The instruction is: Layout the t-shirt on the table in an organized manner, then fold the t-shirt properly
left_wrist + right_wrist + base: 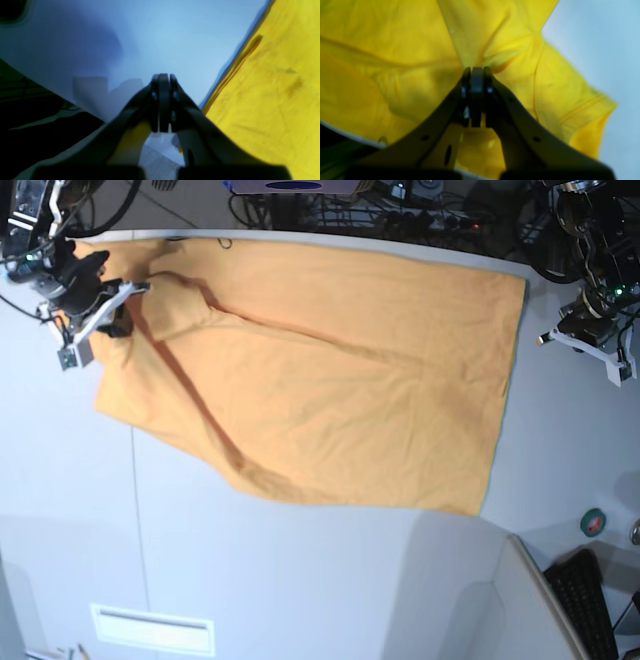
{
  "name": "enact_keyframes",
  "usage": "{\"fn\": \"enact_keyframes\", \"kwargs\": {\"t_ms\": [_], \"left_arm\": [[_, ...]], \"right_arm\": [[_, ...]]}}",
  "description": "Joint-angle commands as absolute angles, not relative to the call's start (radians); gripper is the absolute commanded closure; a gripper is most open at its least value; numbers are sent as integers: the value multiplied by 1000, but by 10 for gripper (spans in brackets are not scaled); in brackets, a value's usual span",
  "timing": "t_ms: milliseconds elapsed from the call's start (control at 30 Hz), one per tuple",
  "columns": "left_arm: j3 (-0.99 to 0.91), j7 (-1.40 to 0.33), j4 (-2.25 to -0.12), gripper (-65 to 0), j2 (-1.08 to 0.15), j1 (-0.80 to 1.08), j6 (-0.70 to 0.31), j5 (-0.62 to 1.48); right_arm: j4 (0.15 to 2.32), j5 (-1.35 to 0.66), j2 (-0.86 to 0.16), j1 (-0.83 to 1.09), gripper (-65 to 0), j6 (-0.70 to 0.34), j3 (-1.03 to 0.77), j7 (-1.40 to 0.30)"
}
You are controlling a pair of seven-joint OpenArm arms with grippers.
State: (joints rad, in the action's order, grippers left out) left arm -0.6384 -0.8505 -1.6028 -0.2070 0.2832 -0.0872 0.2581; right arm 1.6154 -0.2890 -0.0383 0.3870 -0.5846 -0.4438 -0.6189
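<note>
Plain orange-yellow t-shirt [330, 380], no print showing; white bench [300, 580] with thin dark seam [138, 510]; black hands.

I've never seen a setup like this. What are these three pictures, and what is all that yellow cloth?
A two-armed robot is working at a white table. One picture looks down from above; the other two come from cameras on each wrist, looking along the jaws. The cloth is an orange-yellow t-shirt, spread mostly flat. The right gripper has its jaws shut on a bunched bit of the shirt near a sleeve. The left gripper is shut too, but empty, over bare table beside the shirt's edge.
</note>
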Motion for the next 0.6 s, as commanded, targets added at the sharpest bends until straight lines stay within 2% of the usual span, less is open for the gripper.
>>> {"fn": "enact_keyframes", "kwargs": {"t_ms": [0,233,267,333,400,467,567], "left_arm": [[-642,-837,-1618,0,-223,278,-87,255],[-572,-837,-1618,0,-226,278,-84,255],[-570,-837,-1618,0,-225,278,-84,255],[-567,-837,-1618,0,-222,278,-84,255],[-567,-837,-1618,0,-222,272,-82,255],[-570,-837,-1618,0,-222,269,-82,255],[-573,-837,-1618,0,-225,271,-82,255]], "right_arm": [[1629,-302,-42,390,0,-585,-446,-596],[1561,-302,-27,384,0,-587,-446,-641],[1572,-302,-27,383,-23,-587,-449,-653],[1618,-306,-27,386,-167,-604,-455,-657],[1672,-348,-25,389,-252,-653,-464,-657],[1702,-401,-25,372,-272,-673,-519,-662],[1658,-414,-30,252,-272,-638,-591,-702]]}}
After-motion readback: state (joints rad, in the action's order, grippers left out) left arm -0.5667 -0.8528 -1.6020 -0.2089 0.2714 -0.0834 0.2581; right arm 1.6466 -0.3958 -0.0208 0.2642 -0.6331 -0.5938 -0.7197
